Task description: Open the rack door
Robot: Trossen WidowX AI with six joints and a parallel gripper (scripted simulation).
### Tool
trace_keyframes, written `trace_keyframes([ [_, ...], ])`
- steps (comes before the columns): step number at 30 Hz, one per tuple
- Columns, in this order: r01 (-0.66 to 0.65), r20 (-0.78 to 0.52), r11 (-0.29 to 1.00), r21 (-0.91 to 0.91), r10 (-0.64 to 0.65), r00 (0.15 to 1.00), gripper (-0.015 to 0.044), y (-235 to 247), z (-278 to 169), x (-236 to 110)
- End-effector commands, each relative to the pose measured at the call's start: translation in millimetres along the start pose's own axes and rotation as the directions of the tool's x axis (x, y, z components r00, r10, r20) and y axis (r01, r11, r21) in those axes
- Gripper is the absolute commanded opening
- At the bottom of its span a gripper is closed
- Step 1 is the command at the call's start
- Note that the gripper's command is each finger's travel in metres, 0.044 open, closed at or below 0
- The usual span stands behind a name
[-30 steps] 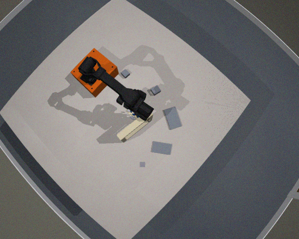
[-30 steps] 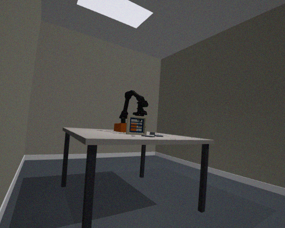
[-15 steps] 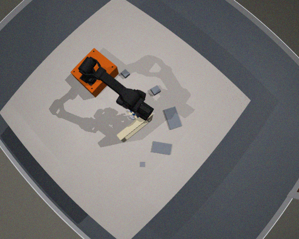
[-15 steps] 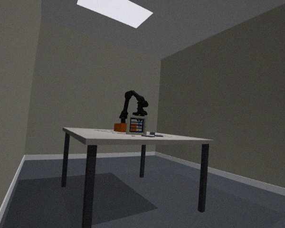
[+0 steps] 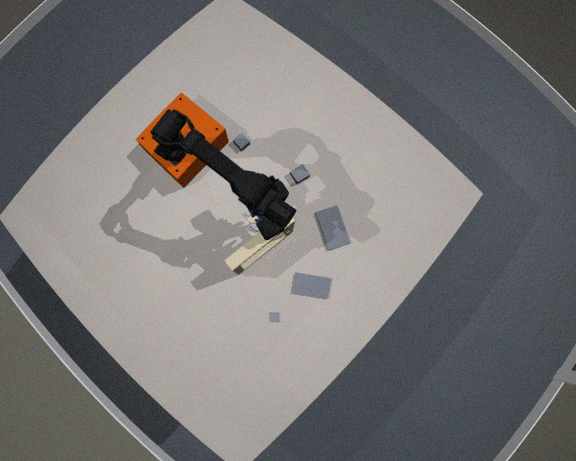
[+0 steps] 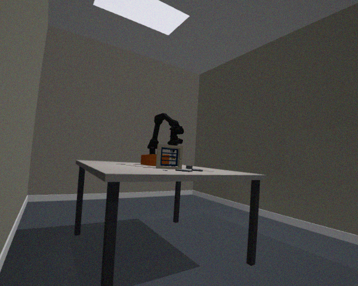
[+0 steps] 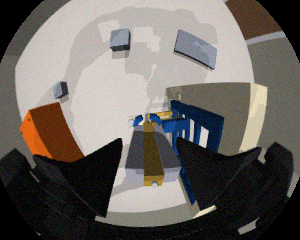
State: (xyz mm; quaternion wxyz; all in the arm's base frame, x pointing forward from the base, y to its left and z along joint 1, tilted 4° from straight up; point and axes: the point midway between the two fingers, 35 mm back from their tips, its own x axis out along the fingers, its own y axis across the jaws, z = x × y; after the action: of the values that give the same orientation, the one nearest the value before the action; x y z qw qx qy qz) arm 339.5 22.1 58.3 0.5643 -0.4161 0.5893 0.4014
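The desk has four legs and carries two small raised gray blocks, two flat gray slabs, one small flat gray square, one orange base block and one cream frame.

On the tabletop you have two small grey-blue blocks, two flat grey-blue rectangular slabs (one tilted against the other's line), and a small grey-blue square.
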Motion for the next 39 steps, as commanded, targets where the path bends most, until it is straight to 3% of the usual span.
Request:
trace_keyframes([
  [1,0.001,-0.007,0.983,0.186,0.000,1.000,0.0292,0.3,-1.2,1.0],
  [10,0.004,-0.007,0.806,0.591,0.000,1.000,0.0292,0.3,-1.2,1.0],
  [21,0.006,-0.007,0.383,0.924,0.000,1.000,0.0292,0.3,-1.2,1.0],
  [30,0.007,-0.007,-0.053,0.999,0.000,1.000,0.0292,0.3,-1.2,1.0],
  [39,0.006,-0.007,-0.478,0.878,0.000,1.000,0.0292,0.3,-1.2,1.0],
])
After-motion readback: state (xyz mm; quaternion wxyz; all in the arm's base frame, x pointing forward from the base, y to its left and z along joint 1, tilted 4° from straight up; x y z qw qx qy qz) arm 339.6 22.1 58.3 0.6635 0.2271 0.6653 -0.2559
